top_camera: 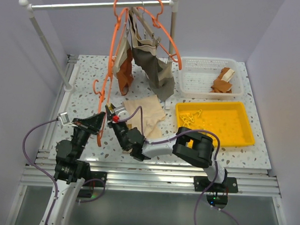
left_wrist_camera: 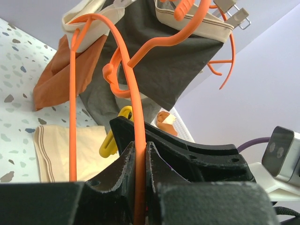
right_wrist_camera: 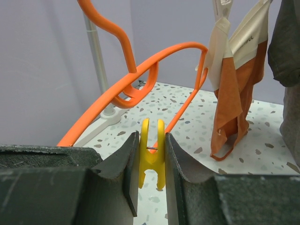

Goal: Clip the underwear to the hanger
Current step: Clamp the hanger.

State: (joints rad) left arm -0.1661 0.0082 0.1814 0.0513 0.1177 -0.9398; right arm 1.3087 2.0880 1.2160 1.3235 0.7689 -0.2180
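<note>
Left claw (left_wrist_camera: 139, 161): I have it pinched on the hanger (left_wrist_camera: 123, 61) wire, which looks stiff and light | Right claw (right_wrist_camera: 152, 145): nipping a yellow clip (right_wrist_camera: 151, 163) | Underwear (top_camera: 149, 115): flat on tabletop (top_camera: 86, 80), likely limp and light; I would take its waistband edge.

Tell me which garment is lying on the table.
The cream-beige underwear; the dark grey garment and rust-orange cloth hang from the rail.

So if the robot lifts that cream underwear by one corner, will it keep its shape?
Probably not: the underwear lies flat with soft wrinkles on the table, so it would likely droop. It looks thin, so probably light. The dark garment hanging from the rail sags limply, hinting the same.
</note>
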